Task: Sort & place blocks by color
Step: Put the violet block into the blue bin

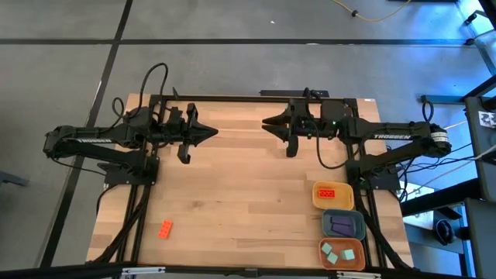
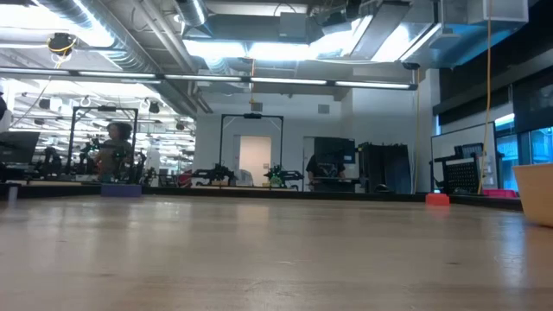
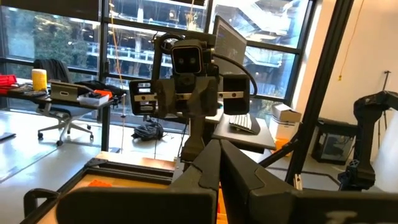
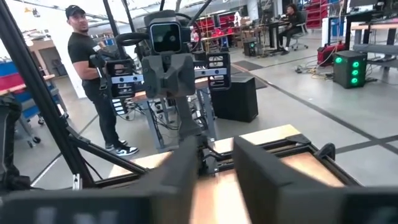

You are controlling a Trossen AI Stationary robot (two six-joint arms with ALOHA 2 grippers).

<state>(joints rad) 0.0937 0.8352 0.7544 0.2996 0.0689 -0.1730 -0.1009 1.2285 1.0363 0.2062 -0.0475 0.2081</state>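
One orange-red block (image 1: 165,229) lies alone on the wooden table near its near-left corner; in the low view a red block (image 2: 437,199) shows small and far off. Another red block (image 1: 326,194) sits in the yellow tray (image 1: 315,195), purple blocks (image 1: 341,225) in the blue-grey tray (image 1: 325,225), and teal blocks (image 1: 339,254) in the orange tray (image 1: 322,254). My left gripper (image 1: 215,133) (image 3: 219,163) hovers shut at the far edge, pointing right. My right gripper (image 1: 265,122) (image 4: 216,168) faces it, slightly open. Both are far from every block.
The three trays stand in a column along the table's right side, toward the near edge. The tray wall (image 2: 537,192) shows at the low view's right edge. Bare wood stretches across the table's middle. A person (image 4: 93,74) stands beyond the table, behind the left arm.
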